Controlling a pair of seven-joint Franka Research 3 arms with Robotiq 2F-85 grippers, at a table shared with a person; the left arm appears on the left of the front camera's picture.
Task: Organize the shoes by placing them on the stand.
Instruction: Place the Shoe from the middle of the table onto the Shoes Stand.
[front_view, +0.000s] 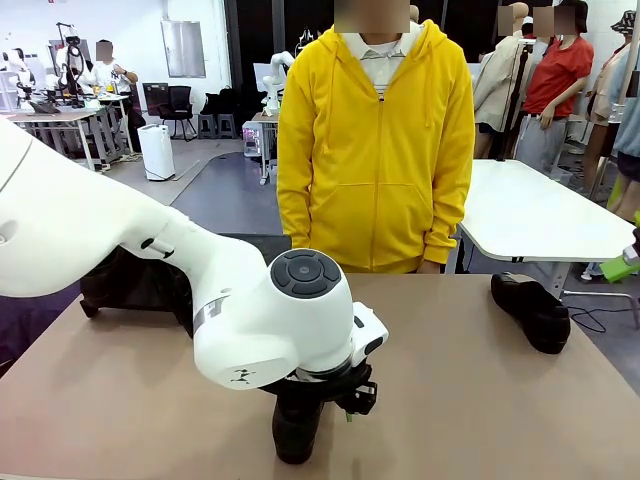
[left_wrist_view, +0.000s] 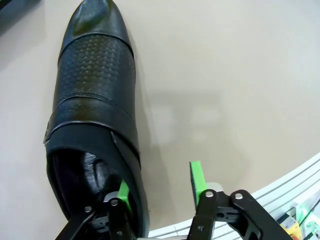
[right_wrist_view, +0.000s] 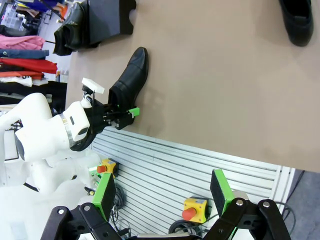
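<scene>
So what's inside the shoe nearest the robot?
One green pad of the left hand sits inside the shoe opening at the heel, against dark lining. The other pad is outside. The toe end is covered by the upper.

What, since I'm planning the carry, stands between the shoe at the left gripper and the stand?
Nothing visible: in the right wrist view, bare table lies between that shoe and the stand. A second shoe sits far off to the right.

Bright, even light; soft shadows
</scene>
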